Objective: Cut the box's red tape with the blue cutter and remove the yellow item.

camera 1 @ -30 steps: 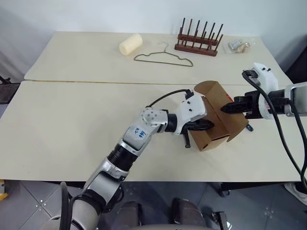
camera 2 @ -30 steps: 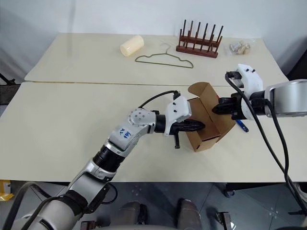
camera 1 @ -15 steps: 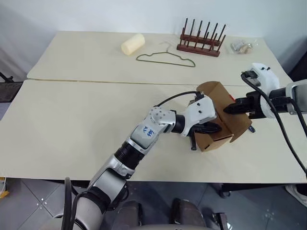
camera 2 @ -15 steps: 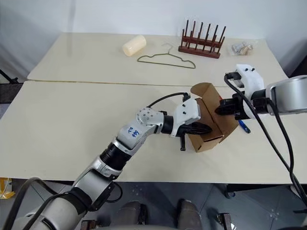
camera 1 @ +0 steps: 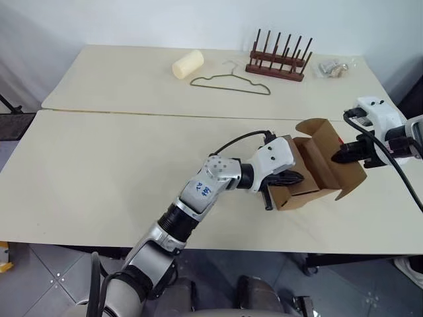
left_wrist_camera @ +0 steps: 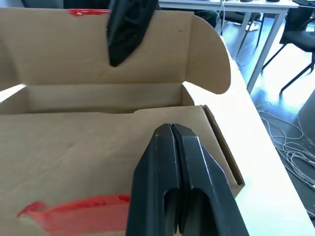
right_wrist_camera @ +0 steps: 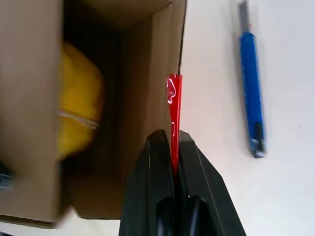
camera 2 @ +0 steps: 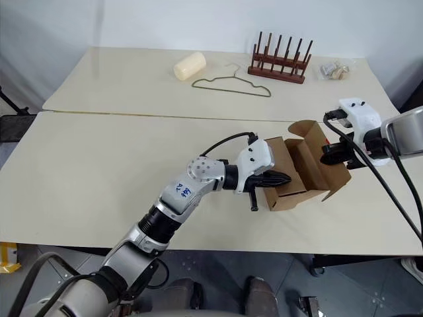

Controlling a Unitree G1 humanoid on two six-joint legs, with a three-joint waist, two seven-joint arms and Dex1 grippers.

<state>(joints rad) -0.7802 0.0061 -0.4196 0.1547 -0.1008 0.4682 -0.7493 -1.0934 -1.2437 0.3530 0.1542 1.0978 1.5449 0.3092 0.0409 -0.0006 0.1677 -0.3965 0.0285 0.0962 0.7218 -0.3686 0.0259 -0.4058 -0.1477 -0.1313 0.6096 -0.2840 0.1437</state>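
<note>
The brown box (camera 1: 299, 191) stands on the table at the right, with its flaps apart. My left gripper (camera 1: 299, 177) is shut and lies on the near flap (left_wrist_camera: 74, 147), which carries a torn strip of red tape (left_wrist_camera: 83, 214). My right gripper (camera 1: 338, 158) is shut on the far flap, and the red tape (right_wrist_camera: 174, 113) on that flap's edge sits between its fingers. In the right wrist view the yellow item (right_wrist_camera: 76, 98) lies inside the box. The blue cutter (right_wrist_camera: 252, 83) lies on the table just beside the box.
At the back of the far table lie a cream roll (camera 1: 188, 64), a wire hanger (camera 1: 230, 82), a wooden peg rack (camera 1: 279, 58) and a small bag (camera 1: 330, 66). A seam (camera 1: 132, 113) runs between the two tables. The box stands near the front edge.
My right gripper has moved to the right with the far flap, swinging it wider open. My left gripper stays on the near flap. The camera has shifted a little.
</note>
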